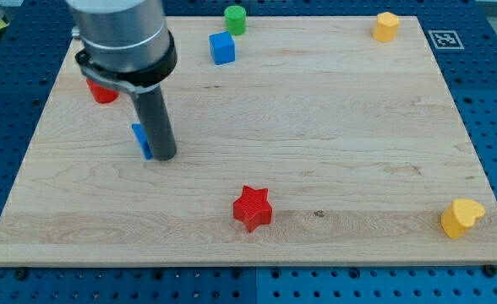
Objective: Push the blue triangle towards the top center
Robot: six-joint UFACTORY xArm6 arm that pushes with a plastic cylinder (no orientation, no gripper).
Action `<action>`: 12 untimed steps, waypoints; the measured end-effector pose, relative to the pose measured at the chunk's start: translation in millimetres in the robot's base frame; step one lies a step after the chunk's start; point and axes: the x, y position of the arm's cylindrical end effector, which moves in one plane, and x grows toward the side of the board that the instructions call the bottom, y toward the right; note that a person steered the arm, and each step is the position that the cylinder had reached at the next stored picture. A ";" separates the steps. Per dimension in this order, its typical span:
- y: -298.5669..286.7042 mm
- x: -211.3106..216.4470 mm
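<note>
The blue triangle lies on the wooden board at the view's left, mostly hidden behind the rod; only its left edge shows. My tip rests on the board right against the triangle's right side. The rod rises from there to the arm's grey body at the view's top left.
A blue cube and a green cylinder sit near the top centre. A red block is partly hidden under the arm at the left. A red star lies at the bottom centre. Yellow blocks sit at the top right and bottom right.
</note>
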 end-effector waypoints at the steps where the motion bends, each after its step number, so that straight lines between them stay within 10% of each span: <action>1: 14.3 12.1; 12: -11.4 -57.2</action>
